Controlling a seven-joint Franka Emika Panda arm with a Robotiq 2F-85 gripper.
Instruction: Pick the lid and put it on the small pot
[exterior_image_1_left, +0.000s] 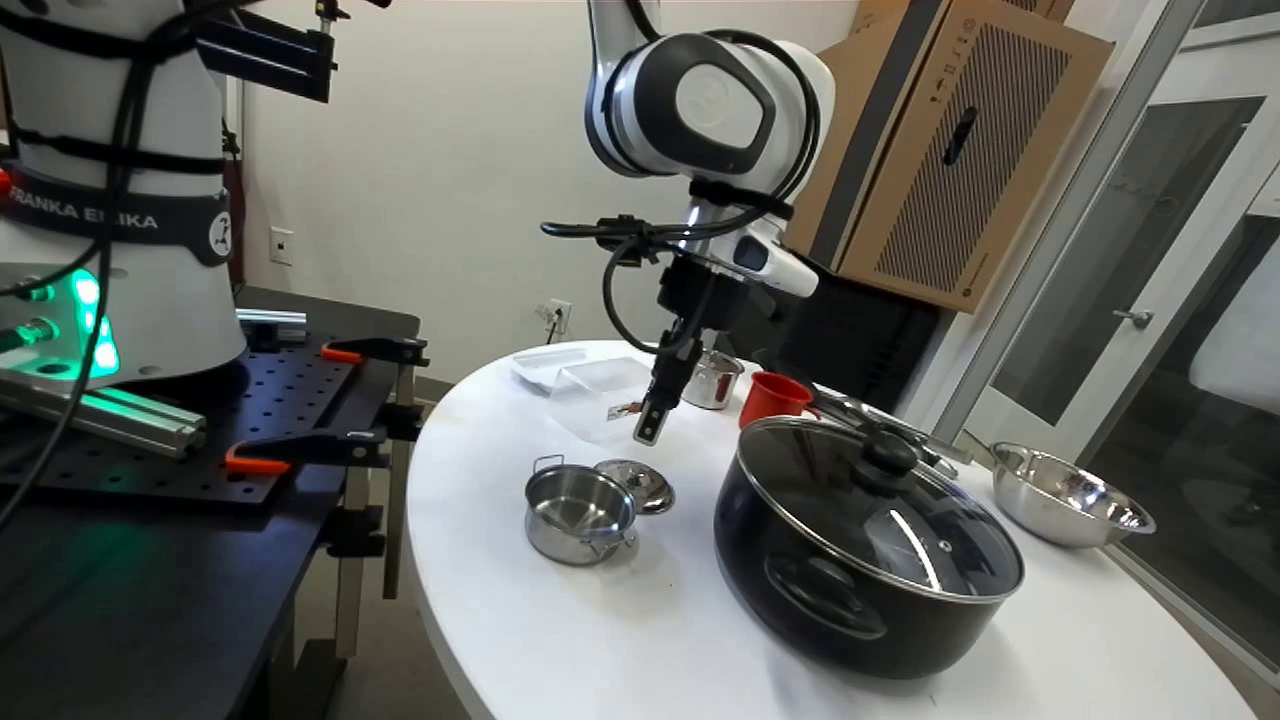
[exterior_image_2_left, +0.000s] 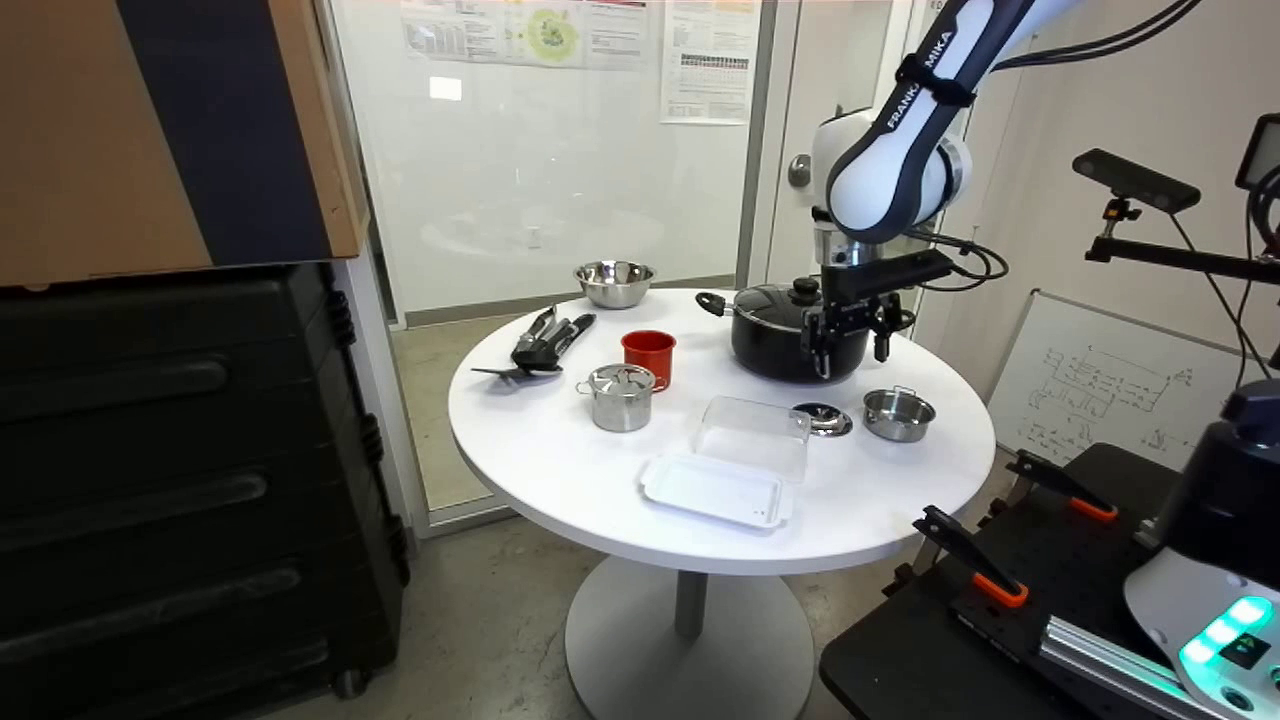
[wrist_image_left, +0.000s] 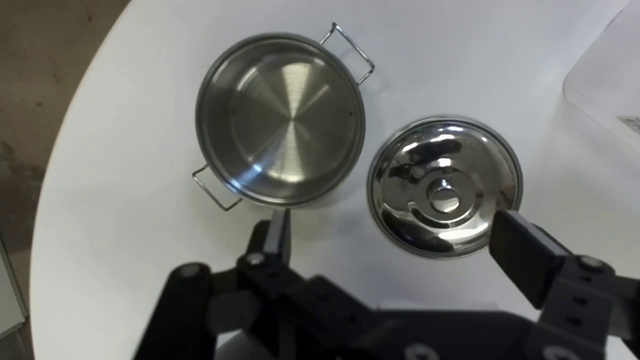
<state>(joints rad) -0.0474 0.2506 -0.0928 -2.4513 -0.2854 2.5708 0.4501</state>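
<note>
The lid (wrist_image_left: 445, 187) is a small round shiny steel disc with a central knob facing up. It lies flat on the white table beside the small pot and also shows in both exterior views (exterior_image_1_left: 650, 490) (exterior_image_2_left: 830, 420). The small pot (wrist_image_left: 280, 120) is low, shiny steel, uncovered and empty, with two wire handles; it stands upright in both exterior views (exterior_image_1_left: 578, 515) (exterior_image_2_left: 898, 416). My gripper (wrist_image_left: 392, 217) is open and empty, above the table. In the wrist view its right finger overlaps the lid's edge. It also shows in both exterior views (exterior_image_1_left: 648, 425) (exterior_image_2_left: 852, 357).
The large black pot (exterior_image_1_left: 830, 590) with its glass lid stands close to the lid and small pot. A clear plastic box (exterior_image_2_left: 750, 435) and a white tray (exterior_image_2_left: 712, 490) lie nearby. A red mug (exterior_image_2_left: 648, 355), steel canister (exterior_image_2_left: 621, 405), utensils (exterior_image_2_left: 545, 345) and steel bowl (exterior_image_2_left: 614, 288) stand farther off.
</note>
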